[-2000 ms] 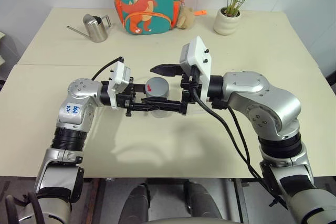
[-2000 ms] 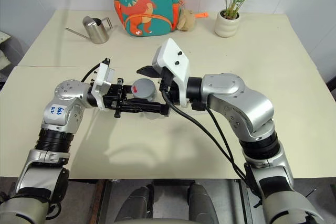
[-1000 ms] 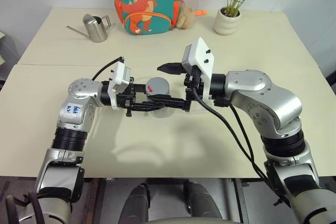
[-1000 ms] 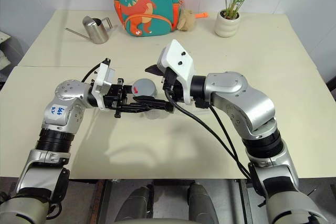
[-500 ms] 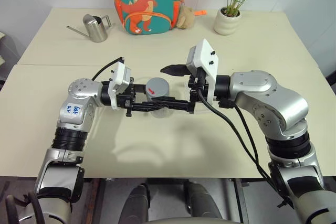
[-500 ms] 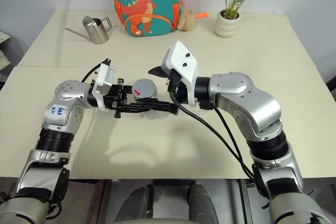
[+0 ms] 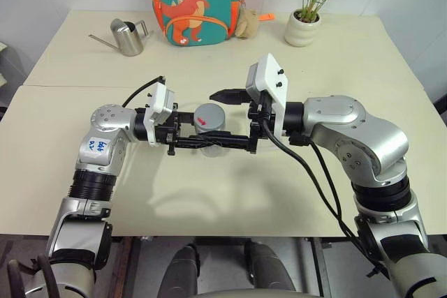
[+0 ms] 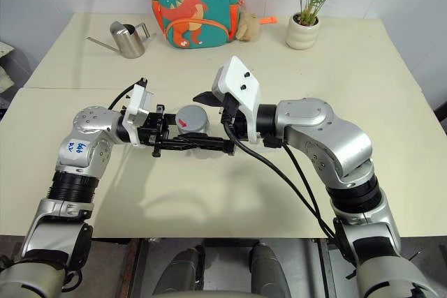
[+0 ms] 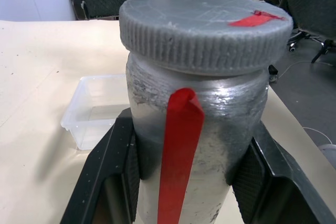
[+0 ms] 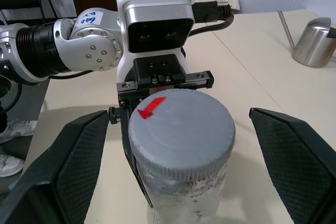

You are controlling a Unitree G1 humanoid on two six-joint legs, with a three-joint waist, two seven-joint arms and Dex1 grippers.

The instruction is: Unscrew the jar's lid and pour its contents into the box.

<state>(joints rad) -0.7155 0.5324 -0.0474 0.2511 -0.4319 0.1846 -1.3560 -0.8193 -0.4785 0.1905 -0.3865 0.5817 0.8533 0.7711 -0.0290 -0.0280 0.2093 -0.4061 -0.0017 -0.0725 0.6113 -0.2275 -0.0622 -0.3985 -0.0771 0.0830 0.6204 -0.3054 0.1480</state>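
Note:
The jar [image 9: 194, 145], silvery with a red vertical stripe, is held upright above the table. My left gripper [image 7: 201, 130] is shut on its body, one finger [image 9: 113, 171] on each side. The grey lid [image 10: 181, 129] with a red mark sits on top of the jar [image 7: 213, 130]. My right gripper [image 10: 184, 145] comes in from the opposite side and is open, its fingers [image 10: 73, 161] standing wide on either side of the lid without touching it. The clear box [image 9: 100, 111] lies on the table beyond the jar. The contents are hidden.
At the back of the table stand a steel watering can [image 7: 127, 36], a green dinosaur backpack [image 7: 195, 1] and a white plant pot [image 7: 302, 29]. A seam [image 7: 70, 86] runs across the table behind my arms.
My right arm has drawn back slightly to the right, and its jaws still straddle the lid. My left gripper and the jar have kept still.

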